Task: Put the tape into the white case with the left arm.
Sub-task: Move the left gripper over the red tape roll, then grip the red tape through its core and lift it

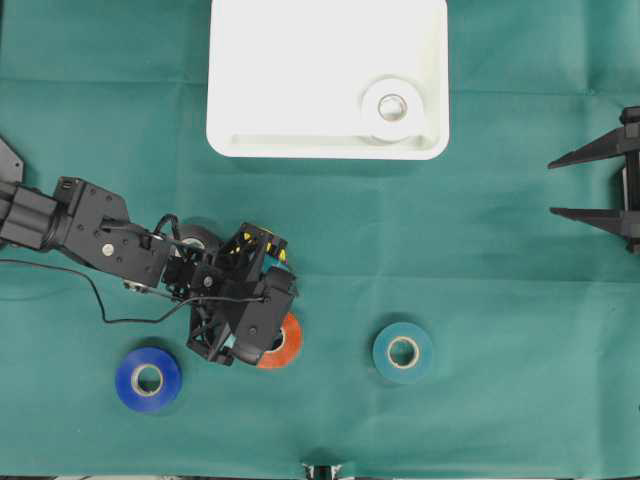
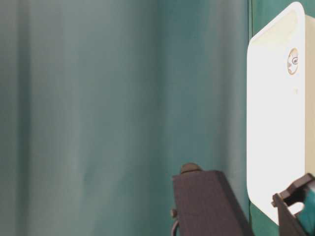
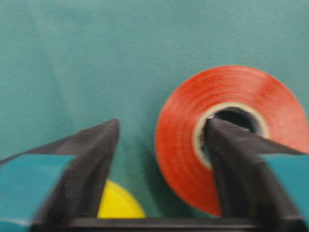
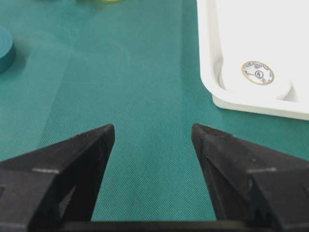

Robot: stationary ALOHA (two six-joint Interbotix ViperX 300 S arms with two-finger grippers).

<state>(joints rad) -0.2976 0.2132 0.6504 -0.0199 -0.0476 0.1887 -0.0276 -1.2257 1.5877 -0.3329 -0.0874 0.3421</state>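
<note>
A red tape roll [image 1: 289, 341] [image 3: 178, 145] lies flat on the green cloth, partly under my left wrist. My left gripper [image 1: 262, 343] [image 3: 162, 123], with teal bands, straddles the roll's wall. Its right finger [image 3: 231, 159] sits in the roll's core. Its left finger [image 3: 91, 164] stands outside, with a strip of cloth showing between it and the roll. The white case [image 1: 300, 70] [image 2: 270, 123] [image 4: 212, 58] lies at the far middle with a white tape roll [image 1: 392, 108] [image 4: 257, 75] in its near right corner. My right gripper [image 1: 551, 187] [image 4: 152, 128] is open over bare cloth at the right edge.
A blue tape roll [image 1: 148, 378] lies near the front left. A teal roll [image 1: 403, 351] [image 4: 4, 48] lies front of centre. Behind the left fingers sits a yellow roll [image 3: 118, 205], and a dark roll [image 1: 198, 238] shows under the left arm.
</note>
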